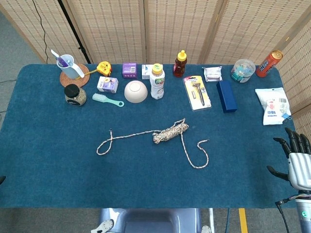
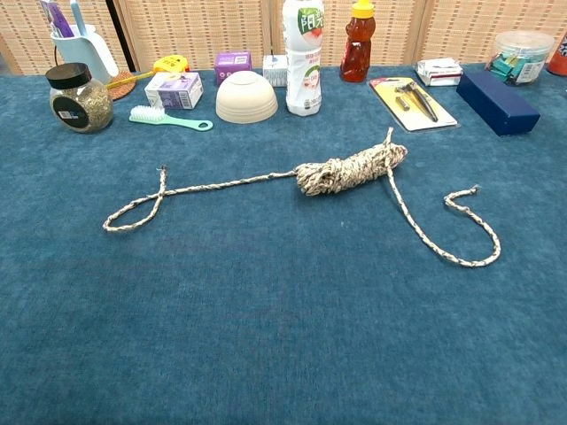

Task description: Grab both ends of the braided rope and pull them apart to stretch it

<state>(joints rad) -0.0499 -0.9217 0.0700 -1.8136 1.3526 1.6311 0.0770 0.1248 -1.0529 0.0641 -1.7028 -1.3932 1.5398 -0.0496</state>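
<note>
The braided rope lies loose on the blue tablecloth, its coiled bundle (image 1: 170, 132) (image 2: 350, 168) in the middle. One strand runs left to a small loop (image 1: 103, 146) (image 2: 133, 214). The other curls right into a hook whose free tip (image 1: 206, 141) (image 2: 474, 189) points up. My right hand (image 1: 299, 162) hovers off the table's right edge, far from the rope, with fingers spread and nothing in it. Only a dark sliver at the left edge (image 1: 1, 179) may be my left hand. The chest view shows neither hand.
Along the back stand a cup on a coaster (image 1: 68, 65), a jar (image 1: 75, 94), a brush (image 1: 108, 100), a bowl (image 1: 135, 91), bottles (image 1: 157, 81), a razor pack (image 1: 197, 92), a blue box (image 1: 226, 96) and a can (image 1: 269, 63). A white packet (image 1: 274, 105) lies at the right.
</note>
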